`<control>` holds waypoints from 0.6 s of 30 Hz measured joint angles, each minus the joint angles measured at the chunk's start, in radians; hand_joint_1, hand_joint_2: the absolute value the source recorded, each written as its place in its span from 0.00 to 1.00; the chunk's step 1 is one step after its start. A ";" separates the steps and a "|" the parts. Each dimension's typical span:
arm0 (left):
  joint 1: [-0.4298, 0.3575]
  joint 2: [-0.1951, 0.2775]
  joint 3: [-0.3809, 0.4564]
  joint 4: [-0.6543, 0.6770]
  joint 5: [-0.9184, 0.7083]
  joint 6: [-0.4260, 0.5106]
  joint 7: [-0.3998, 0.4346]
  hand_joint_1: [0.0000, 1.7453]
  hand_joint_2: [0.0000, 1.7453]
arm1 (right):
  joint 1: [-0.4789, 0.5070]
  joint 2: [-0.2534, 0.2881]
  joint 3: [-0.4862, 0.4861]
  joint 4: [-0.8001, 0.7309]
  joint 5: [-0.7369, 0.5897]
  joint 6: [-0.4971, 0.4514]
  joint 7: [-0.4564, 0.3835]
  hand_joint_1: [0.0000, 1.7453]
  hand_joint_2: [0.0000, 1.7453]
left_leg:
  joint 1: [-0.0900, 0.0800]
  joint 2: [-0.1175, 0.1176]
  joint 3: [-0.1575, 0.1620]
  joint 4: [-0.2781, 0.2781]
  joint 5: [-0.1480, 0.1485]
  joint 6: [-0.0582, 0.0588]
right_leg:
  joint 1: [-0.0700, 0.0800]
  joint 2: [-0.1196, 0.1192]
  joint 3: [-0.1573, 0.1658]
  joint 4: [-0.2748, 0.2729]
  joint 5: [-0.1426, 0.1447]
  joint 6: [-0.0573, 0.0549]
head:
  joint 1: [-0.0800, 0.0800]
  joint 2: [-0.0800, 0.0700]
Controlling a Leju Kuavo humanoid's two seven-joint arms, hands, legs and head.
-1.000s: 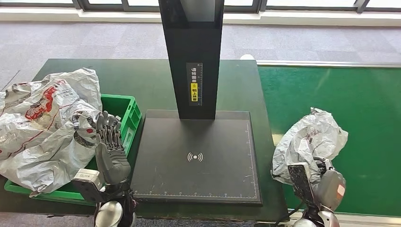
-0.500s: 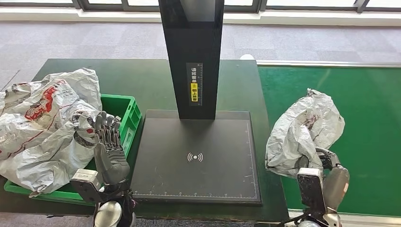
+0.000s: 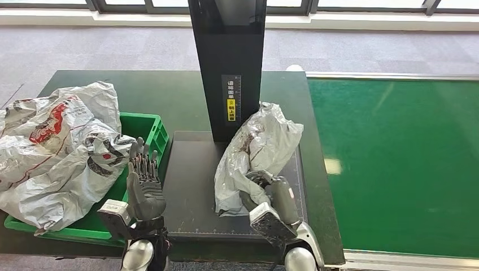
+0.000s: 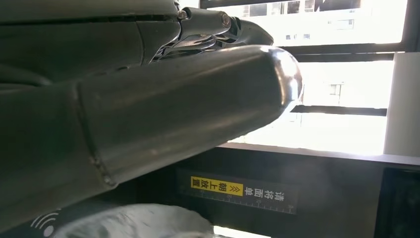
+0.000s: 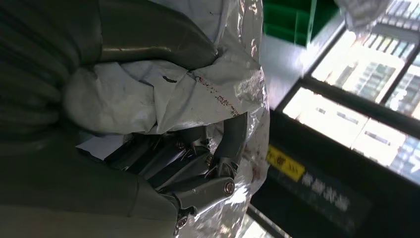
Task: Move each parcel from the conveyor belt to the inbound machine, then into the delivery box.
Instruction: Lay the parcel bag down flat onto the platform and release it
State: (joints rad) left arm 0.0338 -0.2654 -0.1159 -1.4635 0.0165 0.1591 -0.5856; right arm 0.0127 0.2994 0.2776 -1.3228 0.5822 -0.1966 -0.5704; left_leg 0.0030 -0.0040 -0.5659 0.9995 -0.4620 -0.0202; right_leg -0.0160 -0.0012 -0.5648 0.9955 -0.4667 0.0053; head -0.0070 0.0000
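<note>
A crumpled silver-white parcel lies over the black scan plate of the inbound machine, beside its black column. My right hand grips the parcel's near end; in the right wrist view the fingers wrap around the parcel. My left hand is held up with fingers apart and nothing in them, between the plate and the green delivery box. The left wrist view shows the thumb, the column's yellow label and the parcel's top.
Several large silver parcels are piled in and over the green box at the left. The green conveyor belt runs along the right with a metal rim. The dark green table carries box and machine.
My right hand has carried the parcel leftward from the conveyor belt onto the scan plate. My left hand shifted slightly right, still holding nothing.
</note>
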 joint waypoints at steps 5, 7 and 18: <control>-0.001 0.000 -0.006 0.001 0.013 0.002 -0.021 0.00 0.00 | -0.047 -0.007 0.079 0.181 -0.019 0.034 0.055 1.00 1.00 | 0.000 0.000 0.000 0.000 0.000 0.000 | 0.000 0.000 0.000 0.000 0.000 0.000 | 0.000 0.000; -0.001 0.001 -0.007 0.001 0.015 0.006 -0.025 0.00 0.00 | -0.062 -0.008 0.085 0.248 -0.015 0.052 0.105 1.00 1.00 | 0.000 0.000 0.000 0.000 0.000 0.000 | 0.000 0.000 0.000 0.000 0.000 0.000 | 0.000 0.000; -0.001 0.001 -0.008 0.001 0.016 0.009 -0.026 0.00 0.00 | -0.108 -0.007 0.086 0.384 0.003 0.063 0.156 0.32 1.00 | 0.000 0.000 0.001 0.000 0.000 0.000 | 0.000 0.000 0.000 0.000 0.000 0.000 | 0.000 0.000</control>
State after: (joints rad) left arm 0.0325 -0.2643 -0.1244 -1.4626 0.0324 0.1683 -0.6115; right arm -0.0957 0.2925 0.3632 -0.9390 0.5855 -0.1339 -0.4146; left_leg 0.0029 -0.0040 -0.5648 0.9996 -0.4621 -0.0203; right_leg -0.0161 -0.0009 -0.5644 0.9951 -0.4667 0.0053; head -0.0069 0.0000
